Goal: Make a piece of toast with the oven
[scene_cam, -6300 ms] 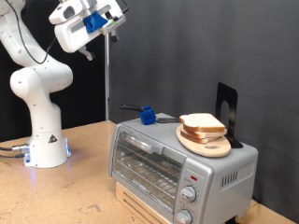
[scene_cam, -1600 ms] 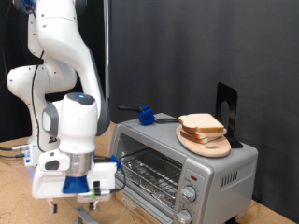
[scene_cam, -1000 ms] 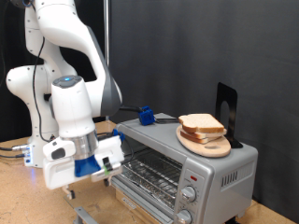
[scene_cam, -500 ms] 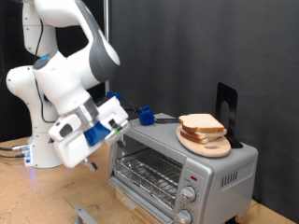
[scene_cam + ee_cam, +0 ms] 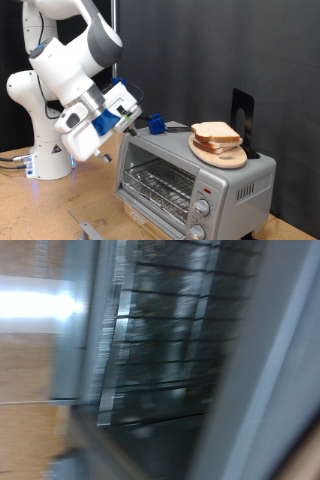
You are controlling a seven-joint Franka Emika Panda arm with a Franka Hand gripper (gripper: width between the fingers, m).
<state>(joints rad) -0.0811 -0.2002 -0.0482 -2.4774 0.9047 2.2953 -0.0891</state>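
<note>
The silver toaster oven stands at the exterior view's right with its glass door lowered open and the wire rack showing. Two pale bread slices lie stacked on a round wooden board on the oven's top. My gripper hangs in the air by the oven's upper left corner, apart from the bread; I see nothing between its fingers. The wrist view is blurred and shows the wire rack and the oven's inside; no fingers show there.
A blue object with a dark handle lies on the oven's top, close to my gripper. A black stand rises behind the board. The arm's base stands at the left on the wooden table.
The oven door, shut in the earliest frame, now lies open. My hand has risen from low in front of the oven up towards its upper left corner.
</note>
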